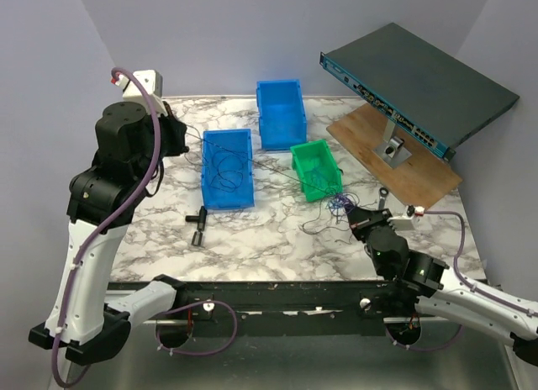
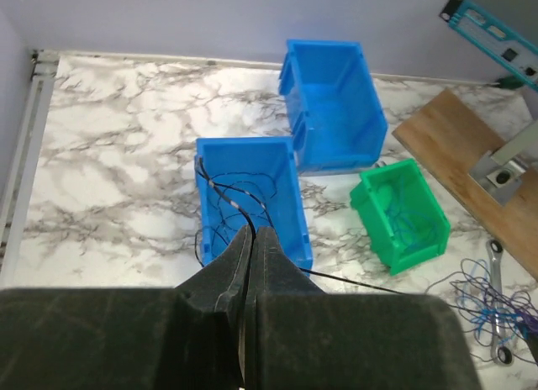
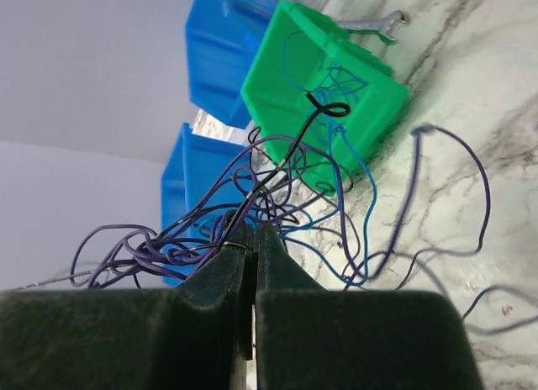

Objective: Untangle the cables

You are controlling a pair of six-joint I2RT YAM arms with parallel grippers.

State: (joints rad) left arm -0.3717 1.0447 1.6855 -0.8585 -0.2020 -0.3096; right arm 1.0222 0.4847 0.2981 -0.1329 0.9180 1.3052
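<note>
A tangle of thin blue, purple and black cables [image 1: 336, 205] hangs over the marble table just in front of the green bin [image 1: 324, 188]. My right gripper [image 1: 357, 220] holds it up. In the right wrist view the right gripper [image 3: 254, 230] is shut on a black cable [image 3: 277, 167] at the edge of the tangled cables [image 3: 353, 230]. My left gripper [image 2: 253, 232] is raised above the near blue bin [image 2: 290, 197] and shut on a black cable [image 2: 225, 192]. That cable loops into this bin and also runs taut right toward the tangle [image 2: 492, 293].
A second blue bin [image 1: 282, 134] stands behind the first one [image 1: 205, 171]. A silver wrench [image 2: 498, 264] lies right of the tangle. A network switch [image 1: 420, 79] is propped on a wooden board [image 1: 420, 176] at the back right. A small black part [image 1: 197, 218] lies near the front.
</note>
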